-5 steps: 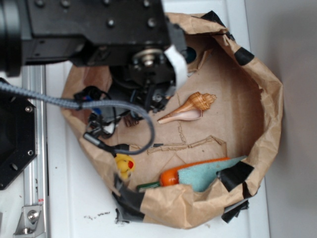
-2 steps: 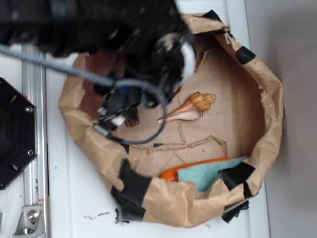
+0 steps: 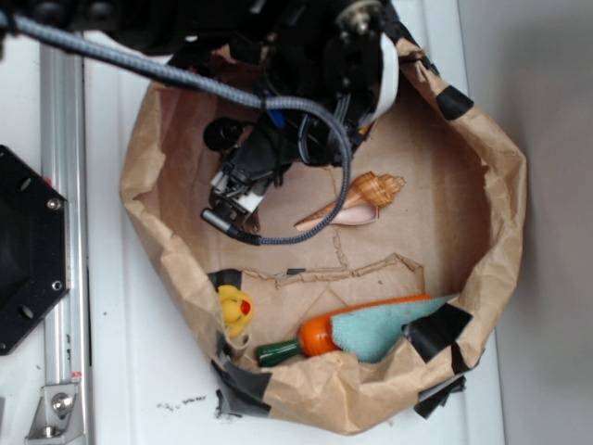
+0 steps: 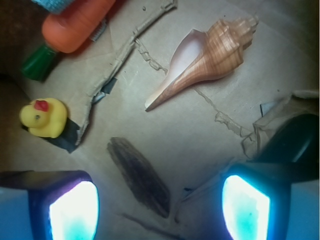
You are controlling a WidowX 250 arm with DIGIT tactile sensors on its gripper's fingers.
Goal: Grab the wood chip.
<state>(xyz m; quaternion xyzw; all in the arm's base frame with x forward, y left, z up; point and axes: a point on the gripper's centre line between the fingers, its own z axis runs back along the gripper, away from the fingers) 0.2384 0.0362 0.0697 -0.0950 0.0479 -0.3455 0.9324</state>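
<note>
1. Wood chip (image 4: 139, 176) lay at lower centre of the wrist view, between the spread pads (image 4: 74, 210).
2. Gripper (image 4: 159, 207) was released, holding nothing.
3. Its long axis ran diagonally, upper left to lower right.

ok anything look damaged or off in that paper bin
The bin floor is torn: a ragged cardboard strip curls up between the seashell and the rubber duck, and black tape patches the crumpled paper wall. The wood chip lies flat and intact.
</note>
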